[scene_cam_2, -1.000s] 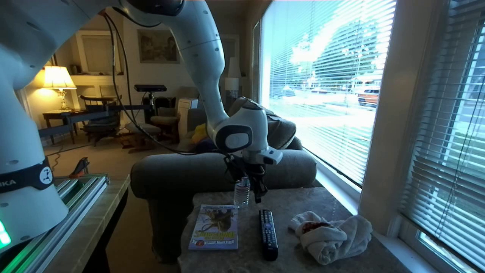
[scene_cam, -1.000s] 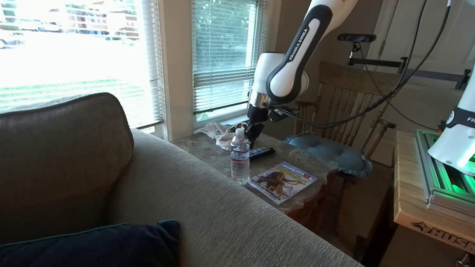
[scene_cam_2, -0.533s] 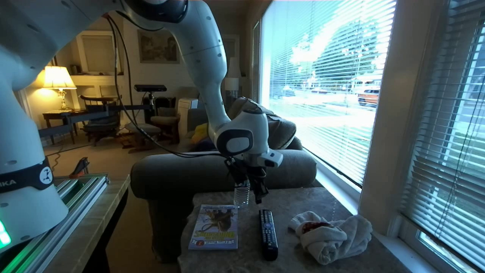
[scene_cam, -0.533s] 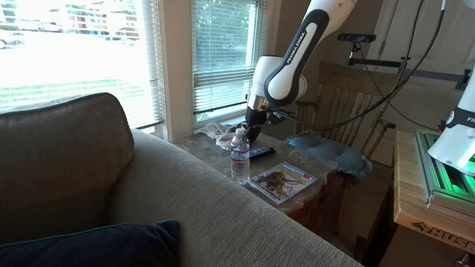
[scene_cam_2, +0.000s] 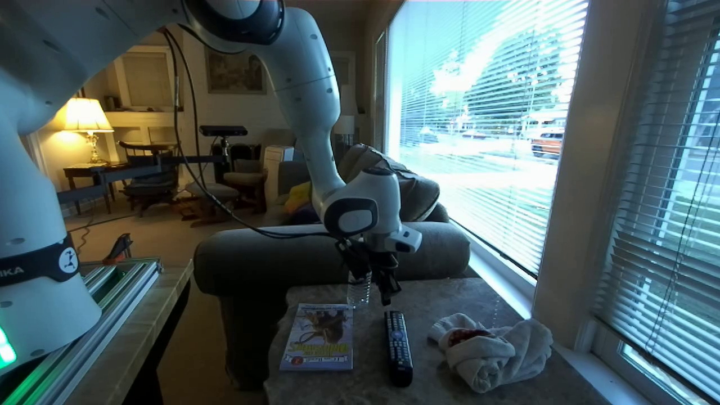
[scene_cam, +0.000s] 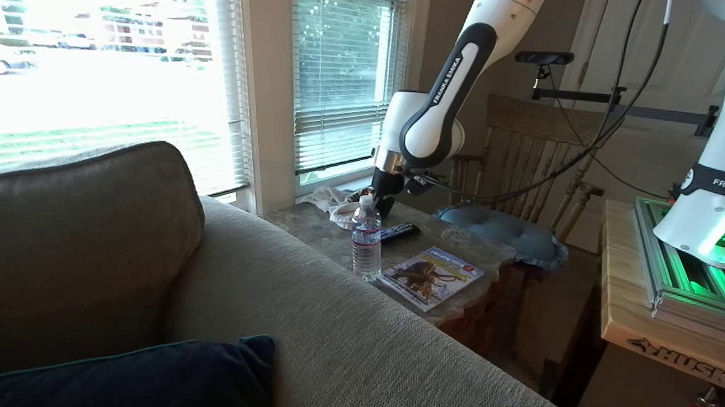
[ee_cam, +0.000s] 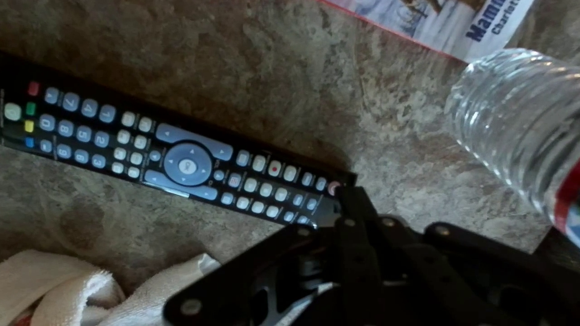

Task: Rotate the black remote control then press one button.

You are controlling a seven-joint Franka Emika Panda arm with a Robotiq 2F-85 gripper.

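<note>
The black remote control (scene_cam_2: 398, 347) lies flat on the stone-topped table with its buttons up. It also shows partly behind the bottle in an exterior view (scene_cam: 400, 232). In the wrist view the remote (ee_cam: 187, 166) runs diagonally, its left end at the frame edge. My gripper (ee_cam: 352, 194) has its fingers together with nothing between them. Its tips overlap the remote's end by the red power button and hide part of it. My gripper (scene_cam_2: 388, 298) is near the remote's far end in an exterior view, apparently just above it; contact cannot be told.
A clear plastic bottle (scene_cam: 367, 248) stands near the gripper, also in the wrist view (ee_cam: 512, 122). A picture-covered magazine (scene_cam_2: 318, 337) lies beside the remote. A crumpled white cloth (scene_cam_2: 495, 351) lies on the other side. A sofa arm (scene_cam_2: 264, 253) borders the table (scene_cam_2: 450, 295).
My arm and gripper have moved down a little towards the remote's end. The fingers look unchanged. The remote, bottle, magazine and cloth have not moved.
</note>
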